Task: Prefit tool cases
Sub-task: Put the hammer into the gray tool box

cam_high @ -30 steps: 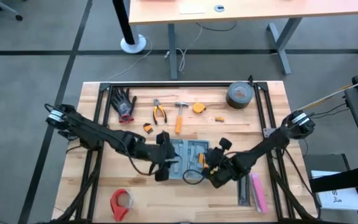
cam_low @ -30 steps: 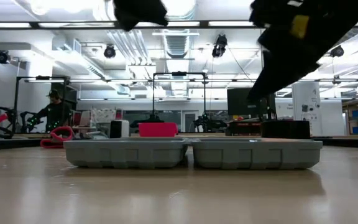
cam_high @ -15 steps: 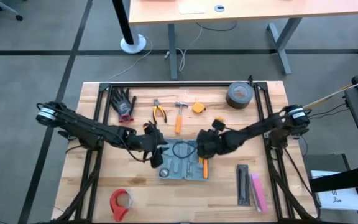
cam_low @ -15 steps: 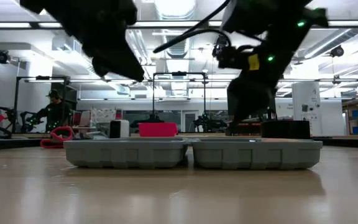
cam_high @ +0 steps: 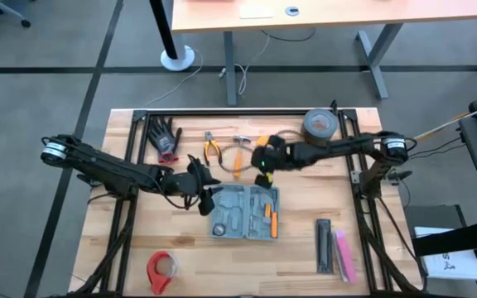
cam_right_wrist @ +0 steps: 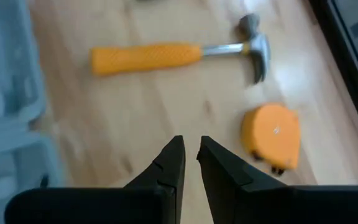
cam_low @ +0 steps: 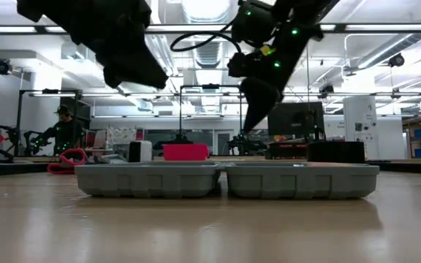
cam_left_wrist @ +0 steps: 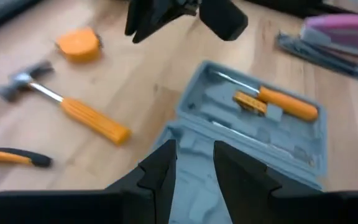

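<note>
The blue-grey tool case (cam_high: 243, 211) (cam_left_wrist: 260, 130) lies open, both halves flat on the wooden table (cam_high: 139, 240), low and grey in the low view (cam_low: 225, 179). An orange-handled screwdriver (cam_high: 273, 219) (cam_left_wrist: 284, 104) rests in its tray. My left gripper (cam_high: 211, 200) (cam_left_wrist: 194, 163) hovers open above the case's left end, with nothing between its fingers. My right gripper (cam_high: 257, 168) (cam_right_wrist: 191, 149) hangs shut above bare wood beyond the case's far edge. It is between the orange-handled hammer (cam_high: 238, 157) (cam_right_wrist: 179, 53) and the orange tape measure (cam_high: 262, 142) (cam_right_wrist: 271, 137), and touches neither.
Along the far side lie black-and-red gloves (cam_high: 166, 138), pliers (cam_high: 212, 150) and a grey duct tape roll (cam_high: 320, 126). A red tape dispenser (cam_high: 161, 269) sits near left. Narrow black and pink bars (cam_high: 334, 247) lie near right. A person (cam_low: 61, 128) stands in the room beyond.
My right gripper has swung from the case's near right corner across the case toward the table's far edge, ending by the hammer and tape measure. My left gripper has drawn back from over the case toward its left end and come lower. The case has stayed put.
</note>
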Controlling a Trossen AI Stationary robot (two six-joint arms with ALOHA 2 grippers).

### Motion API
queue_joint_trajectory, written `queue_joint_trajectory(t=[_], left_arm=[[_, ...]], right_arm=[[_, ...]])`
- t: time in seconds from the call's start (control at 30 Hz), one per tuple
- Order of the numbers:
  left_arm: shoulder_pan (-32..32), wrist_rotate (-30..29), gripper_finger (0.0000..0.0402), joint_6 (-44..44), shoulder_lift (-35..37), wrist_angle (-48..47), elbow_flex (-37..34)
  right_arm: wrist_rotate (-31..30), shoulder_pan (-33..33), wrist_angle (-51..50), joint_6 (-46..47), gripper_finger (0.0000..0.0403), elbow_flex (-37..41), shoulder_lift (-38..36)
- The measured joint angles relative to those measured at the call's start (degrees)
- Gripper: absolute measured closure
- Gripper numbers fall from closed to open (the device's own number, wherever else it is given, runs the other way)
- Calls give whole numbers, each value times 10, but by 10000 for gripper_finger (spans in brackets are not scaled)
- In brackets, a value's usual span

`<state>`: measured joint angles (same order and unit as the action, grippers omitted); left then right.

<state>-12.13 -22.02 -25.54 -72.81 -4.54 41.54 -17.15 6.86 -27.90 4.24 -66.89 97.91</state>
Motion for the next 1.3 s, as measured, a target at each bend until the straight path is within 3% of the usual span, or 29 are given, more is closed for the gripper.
queue_joint_trajectory(t=[0.27, 0.63, 0.77, 1.3], left_arm=[[6, -16, 288, 12, 21, 1, 3], [6, -36, 287, -3, 19, 28, -14], [6, -37, 287, -5, 18, 52, -15], [6, -36, 287, -7, 17, 59, -12]], right_arm=[[83, 99, -1, -52, 364, -53, 0], [120, 148, -10, -88, 370, -107, 30], [159, 161, -7, -88, 369, -129, 66], [156, 176, -5, -103, 369, -176, 180]])
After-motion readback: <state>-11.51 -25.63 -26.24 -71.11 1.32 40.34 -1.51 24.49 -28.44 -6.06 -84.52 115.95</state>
